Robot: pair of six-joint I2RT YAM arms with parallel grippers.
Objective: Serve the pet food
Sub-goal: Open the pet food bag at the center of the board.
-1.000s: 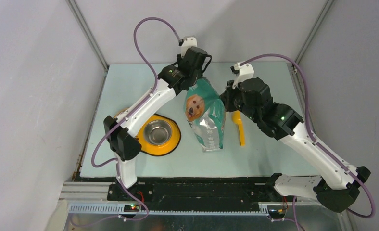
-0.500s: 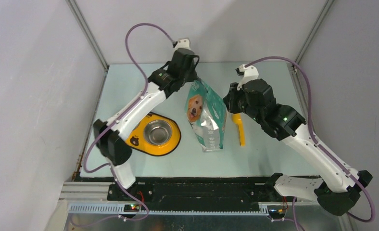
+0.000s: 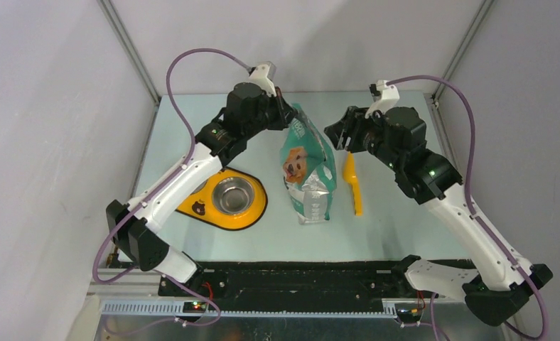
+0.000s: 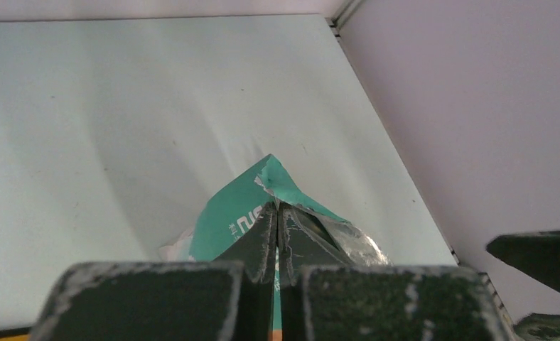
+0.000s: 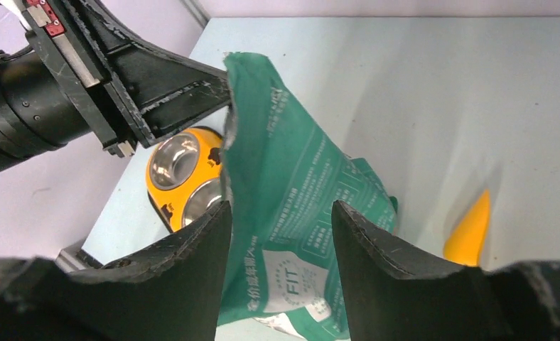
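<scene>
At the bag's top corner, my left gripper (image 4: pixel 277 213) is pressed together, pinching the green-and-white bag (image 3: pixel 309 170). The bag's top is raised while its bottom rests on the tabletop (image 3: pixel 192 128). My right gripper (image 5: pixel 281 206) hangs spread just beside the bag's other side, touching nothing. I have open tabletop behind the bag and to its far left. The orange scoop (image 3: pixel 353 188) lies just right of the bag, and the yellow bowl stand (image 3: pixel 257 206) sits to its left. Both arms stretch forward and angle inward toward the bag. I cannot see the pet food itself.

Green bag (image 5: pixel 298 177) — white "FIT", seemingly Chinese lines beside it, too small to read
</scene>
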